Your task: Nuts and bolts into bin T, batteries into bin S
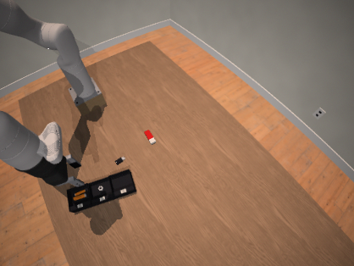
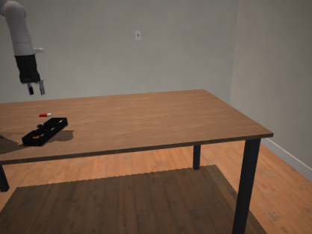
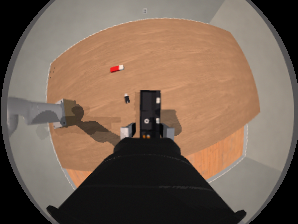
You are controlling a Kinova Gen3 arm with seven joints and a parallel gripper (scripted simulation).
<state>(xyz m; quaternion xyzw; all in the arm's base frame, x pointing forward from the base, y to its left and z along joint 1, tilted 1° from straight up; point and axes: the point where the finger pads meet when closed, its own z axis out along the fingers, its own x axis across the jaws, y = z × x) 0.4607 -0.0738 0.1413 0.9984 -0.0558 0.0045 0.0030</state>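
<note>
The gripper (image 2: 36,89) hangs high above the tabletop (image 1: 203,169), jaws released and holding nothing. Below it a black three-compartment bin tray (image 1: 129,184) holds orange batteries (image 1: 79,196) and a nut (image 1: 101,188). At the tray's one o'clock lie a small black part (image 1: 119,160) and a red-and-white object (image 1: 150,136).

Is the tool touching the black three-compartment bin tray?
Apart. The exterior view shows the open tool hanging well above the black bin tray, with open air between.
</note>
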